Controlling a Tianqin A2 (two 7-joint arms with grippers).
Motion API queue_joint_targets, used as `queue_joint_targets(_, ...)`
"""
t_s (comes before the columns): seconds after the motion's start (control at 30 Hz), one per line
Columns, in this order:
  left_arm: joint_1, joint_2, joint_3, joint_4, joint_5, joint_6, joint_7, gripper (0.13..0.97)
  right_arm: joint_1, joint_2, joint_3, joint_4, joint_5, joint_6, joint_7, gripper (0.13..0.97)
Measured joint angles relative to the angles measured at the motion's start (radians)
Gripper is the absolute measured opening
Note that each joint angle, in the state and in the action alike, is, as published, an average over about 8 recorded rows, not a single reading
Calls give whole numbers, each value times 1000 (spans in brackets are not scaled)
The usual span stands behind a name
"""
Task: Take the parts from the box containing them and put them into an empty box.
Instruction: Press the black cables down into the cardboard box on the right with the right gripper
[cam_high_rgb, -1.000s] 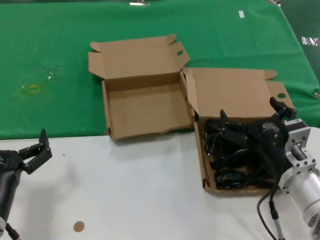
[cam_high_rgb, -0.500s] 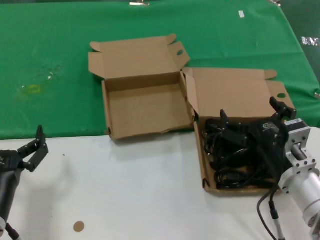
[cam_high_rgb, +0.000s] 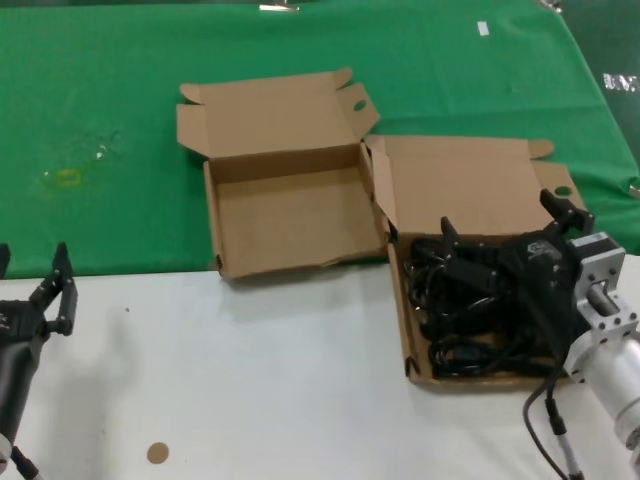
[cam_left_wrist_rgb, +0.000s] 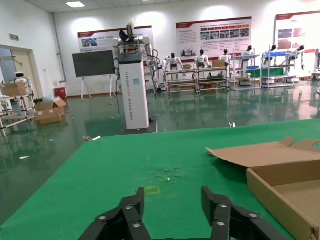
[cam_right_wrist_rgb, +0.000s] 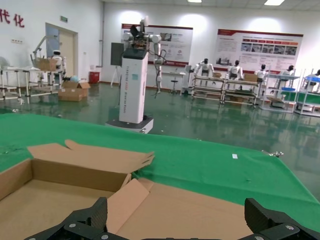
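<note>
White table (cam_high_rgb: 250, 380) up front, green cloth (cam_high_rgb: 120, 120) covering its far half. Empty box (cam_high_rgb: 290, 215) sits at twelve o'clock, straddling the cloth's edge; the cord box (cam_high_rgb: 470, 190) touches it at three. A small brown disc (cam_high_rgb: 158, 453) lies at seven.

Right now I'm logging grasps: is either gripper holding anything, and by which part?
Nothing: right gripper open above black coiled power cords; left gripper half-closed, empty.

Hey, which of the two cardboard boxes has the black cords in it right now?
The box nearer the right gripper: the larger box holds the black power cords. The smaller box beside it is bare inside.
</note>
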Motion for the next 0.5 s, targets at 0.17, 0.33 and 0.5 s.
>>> queue_joint_targets(0.17,0,0,0,0,0,0,0,407,24,124,-92,18,88,52,11,966)
queue_joint_targets(0.33,0,0,0,0,0,0,0,380,67,270,-169,29,143,42,30,966)
queue_joint_targets(0.5,0,0,0,0,0,0,0,289,134,406,-208,13,134,-79,68,966)
